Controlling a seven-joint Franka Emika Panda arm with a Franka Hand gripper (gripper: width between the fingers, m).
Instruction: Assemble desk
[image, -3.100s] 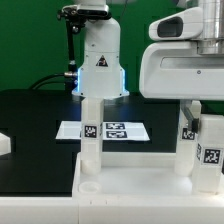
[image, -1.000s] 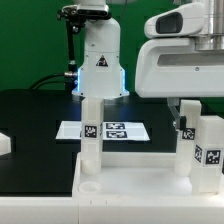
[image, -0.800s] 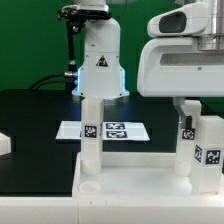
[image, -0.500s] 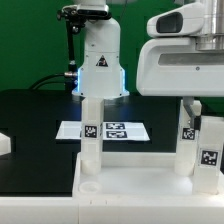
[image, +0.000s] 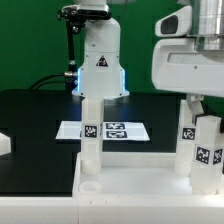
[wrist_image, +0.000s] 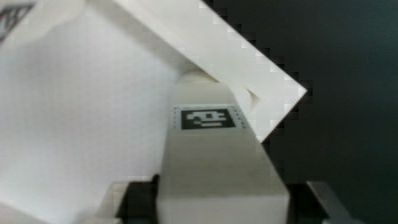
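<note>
The white desk top (image: 140, 192) lies at the front of the exterior view. Three tagged square legs stand upright on it: one at the left corner (image: 92, 135), one at the right (image: 186, 140), and one at the far right (image: 209, 150). My gripper (image: 205, 108) hangs over the far-right leg, its big white body filling the upper right. In the wrist view my gripper (wrist_image: 228, 203) is shut on that leg (wrist_image: 217, 150), with dark fingers (wrist_image: 139, 200) against both sides. The desk top (wrist_image: 71, 120) lies below it. The leg's foot and its socket are hidden.
The marker board (image: 115, 130) lies on the black table behind the desk top. The robot's white base (image: 100, 65) stands behind it, with cables at the exterior view's left. A small white part (image: 4, 143) sits at the left edge.
My gripper's jaws have closed further. The held leg has shifted and turned slightly, so its tag sits a little differently. The other legs have not moved.
</note>
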